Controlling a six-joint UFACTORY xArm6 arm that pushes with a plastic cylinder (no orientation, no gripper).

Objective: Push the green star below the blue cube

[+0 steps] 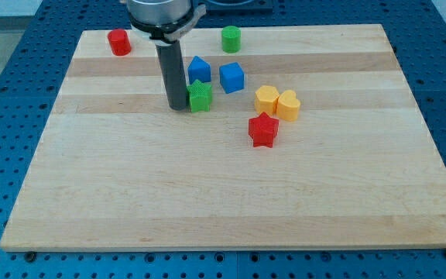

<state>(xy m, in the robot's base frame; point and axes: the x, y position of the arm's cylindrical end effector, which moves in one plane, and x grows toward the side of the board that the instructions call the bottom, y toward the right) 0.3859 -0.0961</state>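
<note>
The green star (200,96) lies on the wooden board (231,186), left of and slightly lower than the blue cube (231,77). My tip (179,107) stands on the board right against the star's left side. A second blue block (198,68), of unclear shape, sits just above the star and left of the cube.
A red block (118,42) is at the view's top left and a green cylinder (231,38) at the top middle. A yellow block (266,99) and a yellow heart (288,105) sit right of the cube. A red star (262,129) lies below them.
</note>
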